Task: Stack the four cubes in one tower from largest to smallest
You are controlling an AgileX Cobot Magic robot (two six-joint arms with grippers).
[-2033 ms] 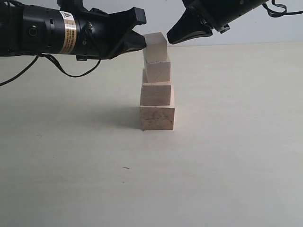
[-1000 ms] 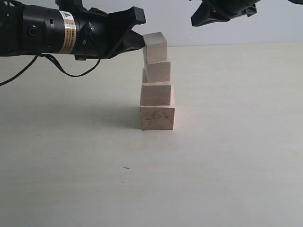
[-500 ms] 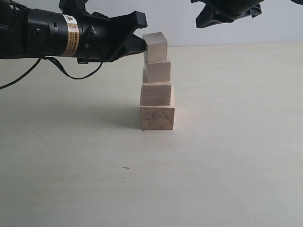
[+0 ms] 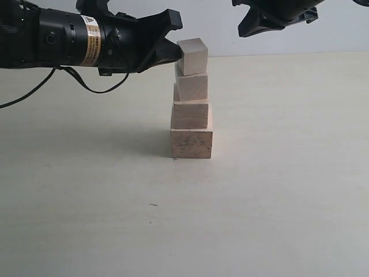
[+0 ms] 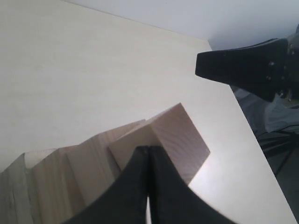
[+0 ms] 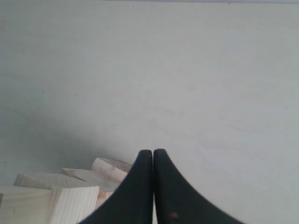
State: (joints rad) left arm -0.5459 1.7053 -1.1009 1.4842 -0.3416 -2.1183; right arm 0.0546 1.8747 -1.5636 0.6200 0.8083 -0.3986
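Observation:
The tower stands mid-table as four pale wooden cubes: the largest cube point(image 4: 191, 143) at the base, a second cube point(image 4: 191, 114), a third cube point(image 4: 192, 88), and the smallest cube point(image 4: 193, 56) on top, turned slightly and overhanging a little to the right. My left gripper point(image 4: 180, 55) is shut, its tip pressed against the smallest cube's left side. The left wrist view shows the same closed tip point(image 5: 148, 150) against that cube point(image 5: 180, 135). My right gripper point(image 4: 243, 30) hangs shut above and to the right of the tower, touching nothing. In the right wrist view it point(image 6: 153, 153) is above the stepped cubes point(image 6: 70, 196).
The pale table point(image 4: 277, 190) stretches all round the tower. A black cable point(image 4: 69, 81) trails from the left arm over the table's far left. The right gripper point(image 5: 243, 65) also shows in the left wrist view, beyond the table's edge.
My left gripper has moved right against the smallest cube, and that cube has shifted slightly right and turned. My right gripper has moved sideways away from the tower and dipped slightly.

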